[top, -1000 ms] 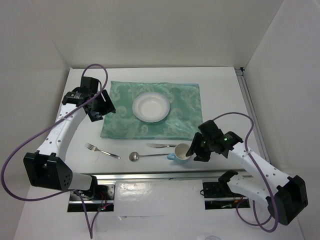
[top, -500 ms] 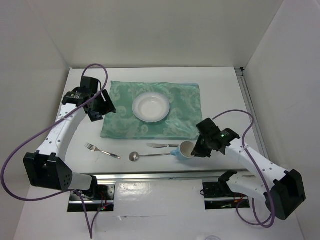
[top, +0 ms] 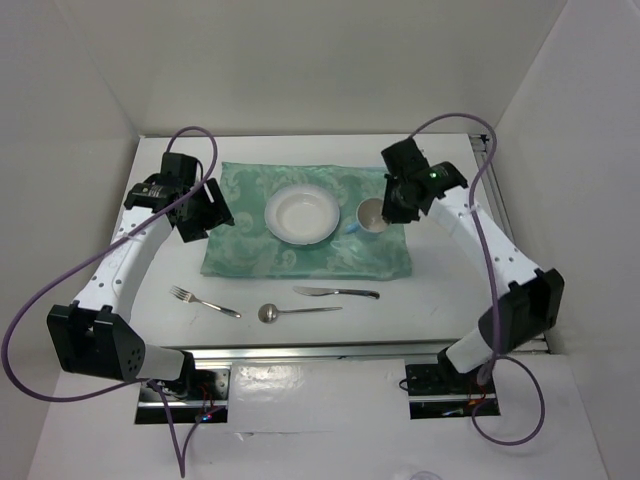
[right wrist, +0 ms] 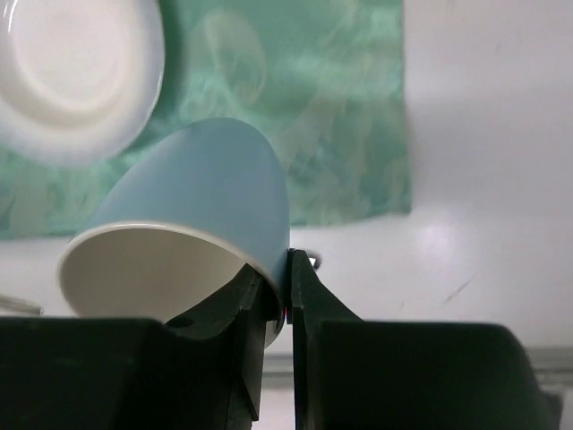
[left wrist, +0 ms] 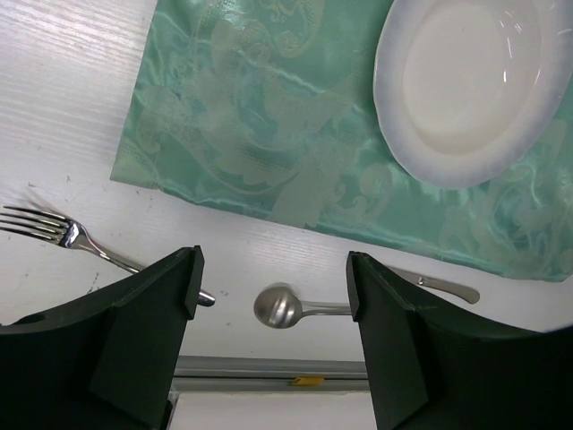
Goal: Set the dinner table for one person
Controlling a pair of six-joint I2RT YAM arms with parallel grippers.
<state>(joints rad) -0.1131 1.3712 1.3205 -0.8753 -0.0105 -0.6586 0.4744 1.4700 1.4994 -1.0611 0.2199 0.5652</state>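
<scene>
The right gripper (right wrist: 288, 285) has swung away from the near edge of the dinner table (top: 440, 290). A second ago it held the light blue cup (top: 371, 216) well to the near right of the white plate (top: 301, 215), over the end of the knife's handle. Now the cup sits just right of the plate, over the teal placemat (top: 250, 215). The jaws are nearly closed, pinching the cup's wall at the rim. The cup is tilted in the wrist view, and I cannot tell whether it touches the cloth.

The left gripper (left wrist: 271, 260) has not moved. It hangs left of the plate over the placemat's left edge, jaws wide apart and empty.

The fork (top: 203, 300), spoon (top: 296, 312) and knife (top: 336, 292) lie as before on the bare white tabletop, on the near side of the plate, off the cloth. A metal rail (top: 330, 352) runs along the near edge, and plain white walls (top: 320, 70) close in the other three sides.
</scene>
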